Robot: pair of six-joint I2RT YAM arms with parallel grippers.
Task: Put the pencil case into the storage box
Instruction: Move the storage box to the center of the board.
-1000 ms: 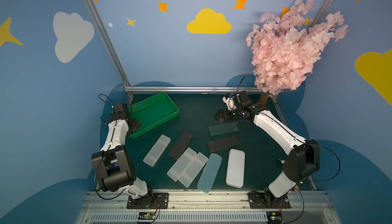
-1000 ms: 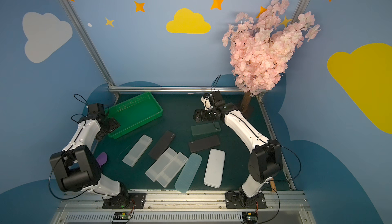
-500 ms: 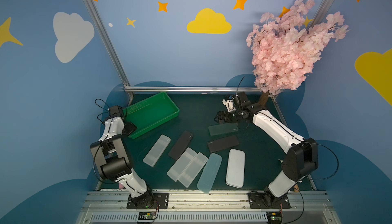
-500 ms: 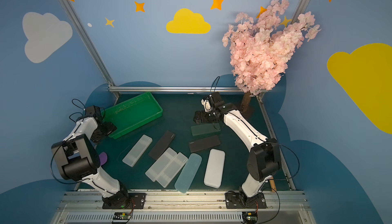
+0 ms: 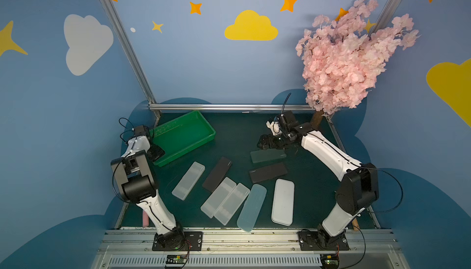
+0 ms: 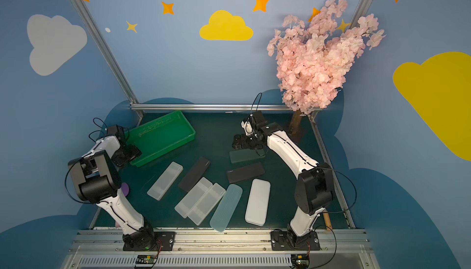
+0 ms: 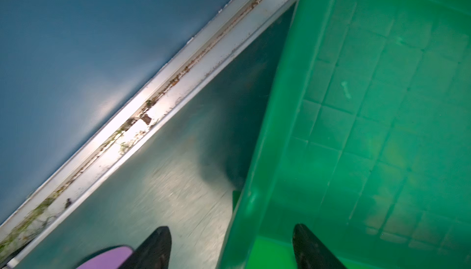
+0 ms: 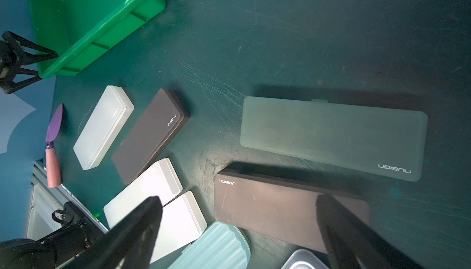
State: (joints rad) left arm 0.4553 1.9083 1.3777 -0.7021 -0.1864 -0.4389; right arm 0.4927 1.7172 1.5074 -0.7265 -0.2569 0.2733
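Observation:
The green storage box stands slanted at the back left of the mat with nothing in it. My left gripper is open astride the box's near-left corner. One finger is inside the storage box and one outside, and neither touches the wall. Several pencil cases lie on the mat. My right gripper hangs open over the end of a frosted green pencil case, holding nothing. A dark pencil case lies just in front of it.
More cases fill the mat's middle: a dark one, a clear one, a clear pair, a light blue one and a white one. A purple spatula lies at the left edge. A pink blossom tree stands back right.
The left arm has leaned forward and come down, with its gripper staying at the box's near-left corner. The right arm has hardly moved. No pencil case has shifted.

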